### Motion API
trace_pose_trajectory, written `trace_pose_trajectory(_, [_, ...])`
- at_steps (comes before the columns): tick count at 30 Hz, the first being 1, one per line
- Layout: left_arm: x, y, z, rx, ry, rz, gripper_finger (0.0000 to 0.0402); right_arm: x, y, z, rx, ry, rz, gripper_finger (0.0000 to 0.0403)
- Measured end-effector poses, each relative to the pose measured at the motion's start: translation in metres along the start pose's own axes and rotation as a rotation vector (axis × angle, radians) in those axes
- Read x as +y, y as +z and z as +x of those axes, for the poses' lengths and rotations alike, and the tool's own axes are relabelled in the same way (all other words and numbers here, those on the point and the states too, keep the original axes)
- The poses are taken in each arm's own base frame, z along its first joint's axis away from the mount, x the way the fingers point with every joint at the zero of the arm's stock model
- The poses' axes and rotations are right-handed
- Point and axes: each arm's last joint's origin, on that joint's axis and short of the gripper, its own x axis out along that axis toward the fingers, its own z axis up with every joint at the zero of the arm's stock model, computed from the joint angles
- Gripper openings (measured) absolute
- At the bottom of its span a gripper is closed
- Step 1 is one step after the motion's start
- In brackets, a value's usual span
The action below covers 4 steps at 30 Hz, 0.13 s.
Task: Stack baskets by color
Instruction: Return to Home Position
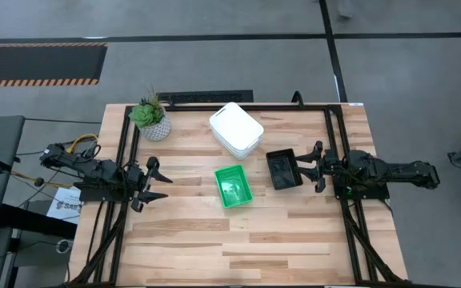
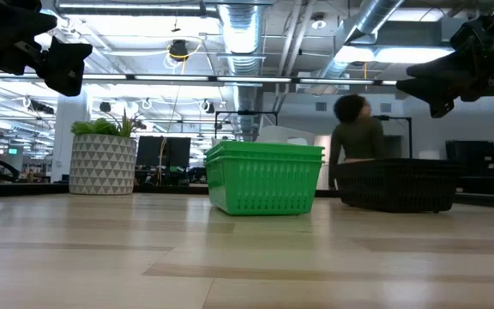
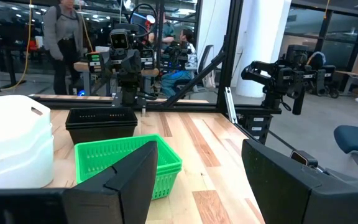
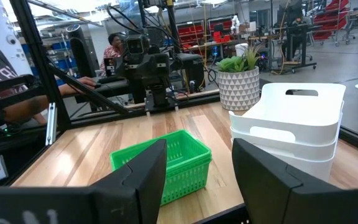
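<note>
Wooden table (image 1: 294, 240) carries three sorted stacks: white baskets (image 1: 236, 128) at rear centre, green baskets (image 1: 232, 186) mid-table, black baskets (image 1: 282, 169) beside them. Left gripper (image 1: 162, 181) and right gripper (image 1: 309, 166) hang empty with fingers spread. Judgement: stacking is complete and only parking the arms remains.

The setting is an open-plan robotics lab or industrial workshop. Indicators:
- exposed ceiling ducts (image 2: 240, 26) and overhead strip lighting
- a grey concrete floor (image 1: 214, 68) with a hazard-striped mat (image 1: 38, 62)
- red storage racks (image 4: 194, 30)
- dark monitors (image 2: 163, 150)
- people (image 2: 356, 129) at benches (beyond the black-framed wooden table (image 1: 254, 240))
</note>
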Motion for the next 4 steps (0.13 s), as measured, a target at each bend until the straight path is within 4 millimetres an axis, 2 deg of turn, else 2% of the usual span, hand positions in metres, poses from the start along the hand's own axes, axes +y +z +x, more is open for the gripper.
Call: trace_pose_trajectory(4, [0.0000,0.0000,0.0000,0.000,0.000,0.000,0.0224,0.0000,0.0001,0.0000,-0.001,0.000,0.000,0.0207])
